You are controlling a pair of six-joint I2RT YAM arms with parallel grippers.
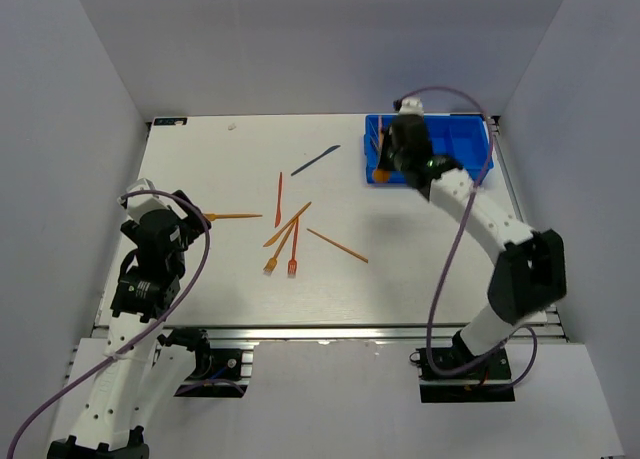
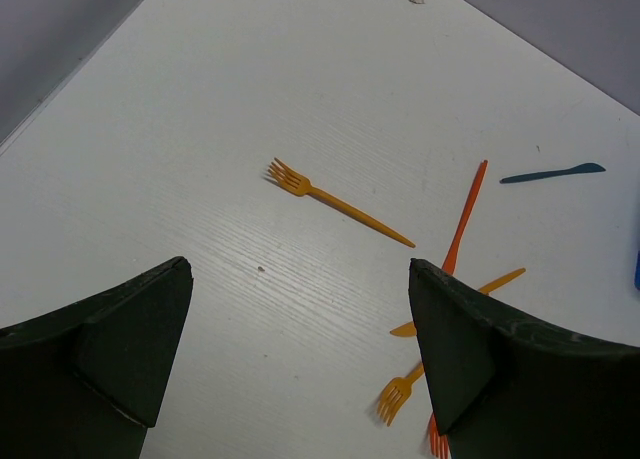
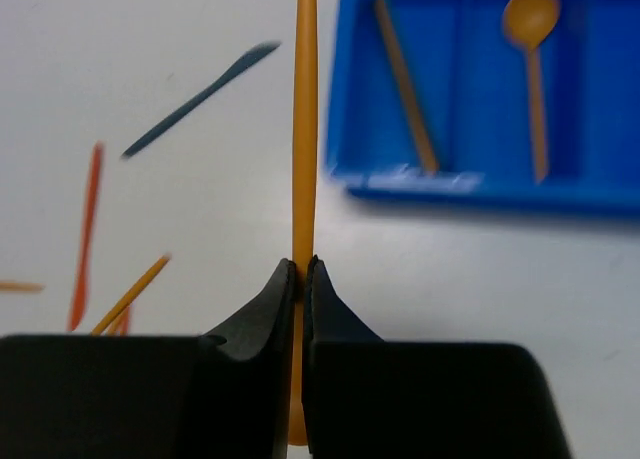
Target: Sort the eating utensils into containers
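**Surfaces.** The worktop point(image 1: 200, 299) is white, matt and faintly grained. The tray point(image 1: 470, 129) is bright blue glossy plastic, shallow and rectangular, and split by ribs. It sits at the far right corner, close to the far and right edges. Inside it lie a round-bowled orange spoon point(image 3: 533, 49) and, apart from it, an orange stem point(image 3: 405, 84).

**Loose stock.** All pieces are thin plastic lying flat around mid-worktop:
- a dark grey-blue knife point(image 1: 315, 160)
- a red-orange knife point(image 1: 279, 199)
- a crossed group of orange pieces point(image 1: 294, 244), two of them showing fork tines
- a lone orange sliver point(image 1: 337, 245) to their right
- a single orange fork point(image 2: 335, 204) nearer the left arm

**Room.** A narrow strip of bare worktop separates this stock from the tray.

**Arms.**
- The right arm reaches far forward with its elbow raised. The right gripper point(image 3: 300, 269) is above the tray's left end, clamped on a slim orange utensil point(image 3: 304, 99) that points straight out from the jaws. The utensil is a spoon.
- The left arm is folded at the left edge. The left gripper point(image 2: 300, 269) has its jaws wide apart with nothing between them, and it faces the single fork.
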